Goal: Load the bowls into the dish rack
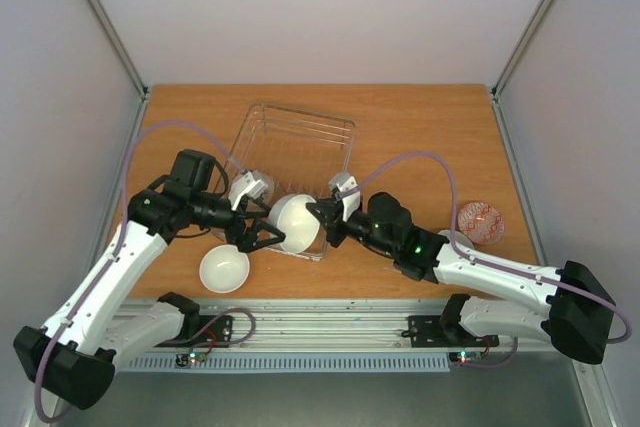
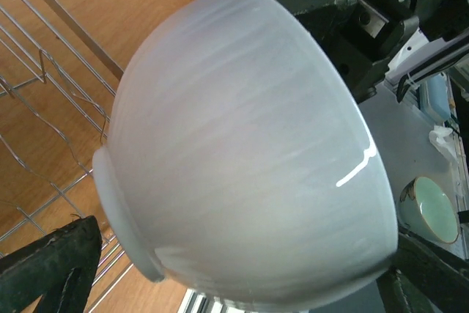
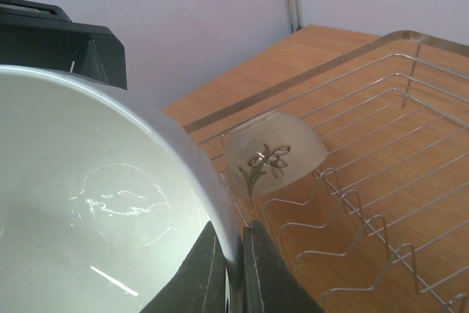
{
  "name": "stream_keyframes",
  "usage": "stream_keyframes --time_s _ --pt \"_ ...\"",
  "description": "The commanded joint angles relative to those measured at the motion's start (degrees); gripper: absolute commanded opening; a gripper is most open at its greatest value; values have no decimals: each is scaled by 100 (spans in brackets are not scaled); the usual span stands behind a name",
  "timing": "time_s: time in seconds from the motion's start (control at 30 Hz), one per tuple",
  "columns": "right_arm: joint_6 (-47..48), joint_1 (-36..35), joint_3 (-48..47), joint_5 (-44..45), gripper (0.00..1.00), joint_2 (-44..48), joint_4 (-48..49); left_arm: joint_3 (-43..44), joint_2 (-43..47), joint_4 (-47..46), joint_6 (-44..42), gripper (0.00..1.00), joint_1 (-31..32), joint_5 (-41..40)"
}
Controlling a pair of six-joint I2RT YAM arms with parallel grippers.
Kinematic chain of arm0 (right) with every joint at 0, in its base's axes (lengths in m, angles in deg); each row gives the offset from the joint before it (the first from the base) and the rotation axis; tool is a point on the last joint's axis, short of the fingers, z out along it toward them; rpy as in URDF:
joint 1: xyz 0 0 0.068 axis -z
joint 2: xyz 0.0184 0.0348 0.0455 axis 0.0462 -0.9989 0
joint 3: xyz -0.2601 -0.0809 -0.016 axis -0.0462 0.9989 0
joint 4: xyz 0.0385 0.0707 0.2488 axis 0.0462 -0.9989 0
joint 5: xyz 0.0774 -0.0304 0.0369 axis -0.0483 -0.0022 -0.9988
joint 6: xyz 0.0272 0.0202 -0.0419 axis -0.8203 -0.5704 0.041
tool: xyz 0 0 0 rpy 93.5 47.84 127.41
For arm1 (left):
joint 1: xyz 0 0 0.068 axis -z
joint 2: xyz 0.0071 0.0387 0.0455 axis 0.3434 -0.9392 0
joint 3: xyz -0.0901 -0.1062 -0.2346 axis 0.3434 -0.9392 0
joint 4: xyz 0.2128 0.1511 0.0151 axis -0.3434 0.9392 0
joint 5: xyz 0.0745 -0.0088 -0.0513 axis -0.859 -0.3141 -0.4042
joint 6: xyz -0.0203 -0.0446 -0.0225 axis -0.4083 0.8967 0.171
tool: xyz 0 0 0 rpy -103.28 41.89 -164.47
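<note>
Held plain white round ceramic bowl (image 1: pixel 293 222) by rim in right gripper (image 3: pixel 233 269), jaws pinched tight, tipped sideways over near edge of rectangular silver wire dish rack (image 1: pixel 300 132). Had left gripper (image 1: pixel 262 237) spread wide around bowl's outside; contact unclear. Saw sprig-motif white bowl (image 3: pixel 275 155) tipped in rack's left corner, second white bowl (image 1: pixel 224 268) on table beside left arm.

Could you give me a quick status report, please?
Right gripper shut on white bowl rim, at dish rack near edge. Left gripper open beside it. Sprig bowl in rack corner; tines ahead bare.
</note>
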Motion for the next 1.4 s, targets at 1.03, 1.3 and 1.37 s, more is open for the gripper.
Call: stream_keyframes --time_s 1.03,1.3,1.37 --pt "-125 -5 -160 -213 1 -350 977 -267 310 -220 48 0 -165 352" --pt "-59 -6 -274 -35 56 -185 572 -271 419 -316 68 0 -167 31" --pt "2 -6 -277 210 66 -1 323 -244 471 -432 129 0 -167 -295"
